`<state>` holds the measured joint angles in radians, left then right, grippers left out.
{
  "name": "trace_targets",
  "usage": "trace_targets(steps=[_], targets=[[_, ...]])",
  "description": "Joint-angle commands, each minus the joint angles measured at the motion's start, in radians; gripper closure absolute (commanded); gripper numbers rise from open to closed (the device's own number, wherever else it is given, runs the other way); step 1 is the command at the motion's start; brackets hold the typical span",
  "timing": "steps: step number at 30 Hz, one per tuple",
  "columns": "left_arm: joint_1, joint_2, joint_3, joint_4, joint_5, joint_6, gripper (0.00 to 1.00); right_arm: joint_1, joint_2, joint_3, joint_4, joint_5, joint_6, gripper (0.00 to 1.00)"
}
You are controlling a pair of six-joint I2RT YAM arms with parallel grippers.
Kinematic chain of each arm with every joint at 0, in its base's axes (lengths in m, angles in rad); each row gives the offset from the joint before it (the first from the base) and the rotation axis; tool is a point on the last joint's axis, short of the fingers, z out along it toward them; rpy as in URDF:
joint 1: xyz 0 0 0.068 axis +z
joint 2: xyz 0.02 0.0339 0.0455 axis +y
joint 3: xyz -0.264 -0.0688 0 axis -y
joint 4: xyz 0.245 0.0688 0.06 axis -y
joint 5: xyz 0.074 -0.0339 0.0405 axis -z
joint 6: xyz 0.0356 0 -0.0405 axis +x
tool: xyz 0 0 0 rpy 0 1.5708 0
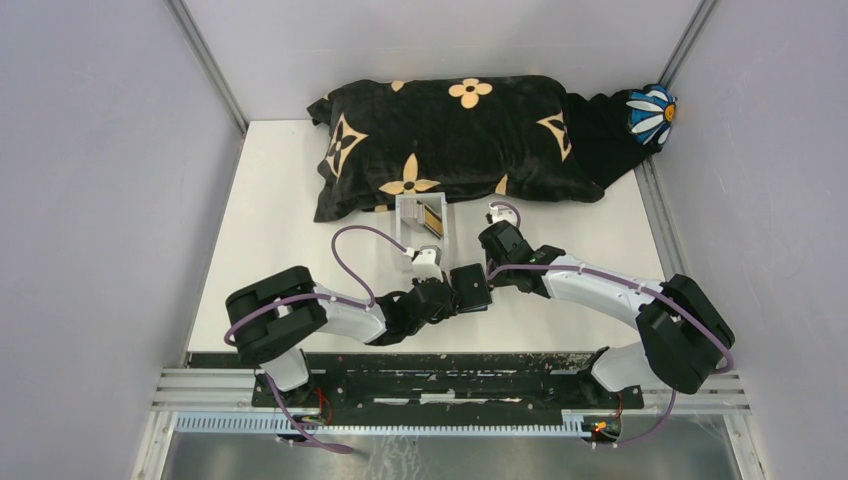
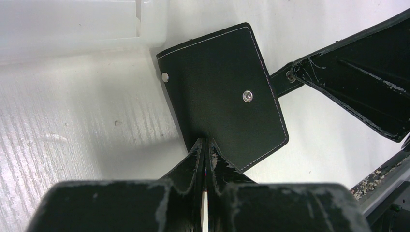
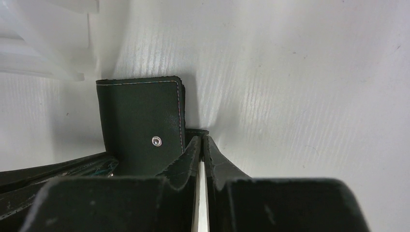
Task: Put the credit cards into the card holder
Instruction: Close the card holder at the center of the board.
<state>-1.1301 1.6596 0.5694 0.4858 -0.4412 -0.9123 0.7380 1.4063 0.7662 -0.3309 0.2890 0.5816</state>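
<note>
The wallet [image 2: 225,92] lay closed and flat on the table [image 1: 280,220], near its middle. The left gripper [image 2: 205,142] was pinched tight on the wallet's left edge, so the wallet stretched away from it toward 3 o'clock. The right gripper [image 3: 201,140] stood at the wallet's 3 o'clock side, jaws narrow and closed about the strap [image 3: 196,131], with the wallet at its 10 o'clock. A clear tray [image 1: 408,215] holding cards [image 1: 432,220] stood just beyond, at 11 o'clock.
</note>
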Motion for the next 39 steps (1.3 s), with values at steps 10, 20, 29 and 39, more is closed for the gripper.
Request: trace_targets(steps=[10, 20, 29, 39], targets=[[-0.003, 0.036, 0.027, -0.023, 0.001, 0.013, 0.93, 0.025, -0.009, 0.036, 0.020, -0.024, 0.018, 0.99], [-0.004, 0.038, 0.040, -0.029, 0.013, 0.021, 0.93, 0.059, 0.010, 0.058, 0.021, -0.015, 0.027, 0.99], [-0.005, 0.028, 0.045, -0.029, 0.012, 0.029, 0.93, 0.084, 0.061, 0.080, 0.033, -0.016, 0.033, 0.99], [-0.005, 0.026, 0.046, -0.019, 0.014, 0.036, 0.93, 0.098, 0.088, 0.094, 0.047, -0.017, 0.034, 0.99]])
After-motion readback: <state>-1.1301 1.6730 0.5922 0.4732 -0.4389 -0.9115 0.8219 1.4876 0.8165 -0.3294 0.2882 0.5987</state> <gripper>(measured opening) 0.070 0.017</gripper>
